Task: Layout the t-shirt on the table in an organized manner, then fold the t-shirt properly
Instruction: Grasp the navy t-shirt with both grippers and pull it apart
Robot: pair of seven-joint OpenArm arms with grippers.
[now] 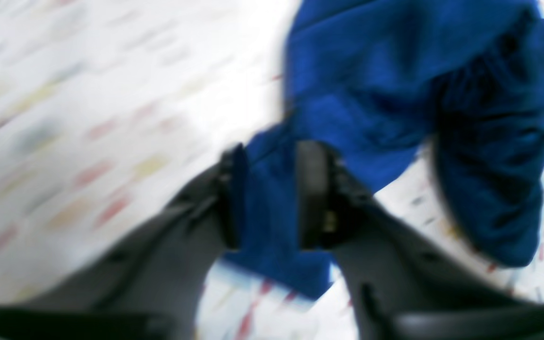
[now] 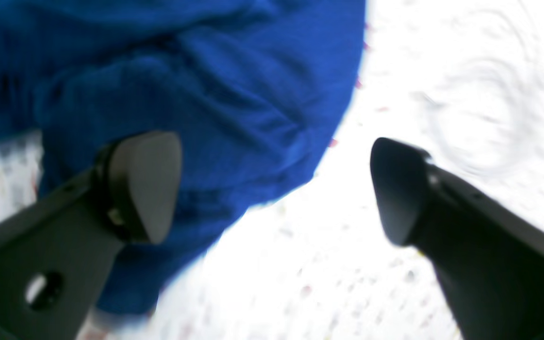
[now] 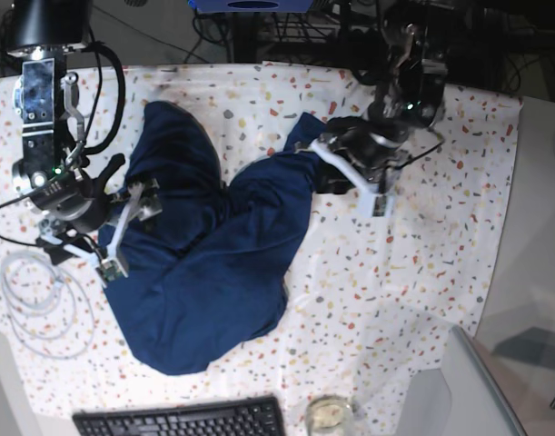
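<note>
Navy t-shirt (image 3: 204, 263) lies bunched; left gripper (image 1: 267, 196) pinches its edge, right gripper (image 2: 276, 189) spread wide. Pull outward gently.

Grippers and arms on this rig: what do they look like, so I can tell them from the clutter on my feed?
Both arms are black. The right gripper has dark grey fingers ending in rounded, tapered pads, and one finger has a round hole in its body. The left gripper has matching grey fingers with black pads. In the base view, white parts edge each gripper, black cables loop along the right arm, and a small green light glows on that arm.
</note>
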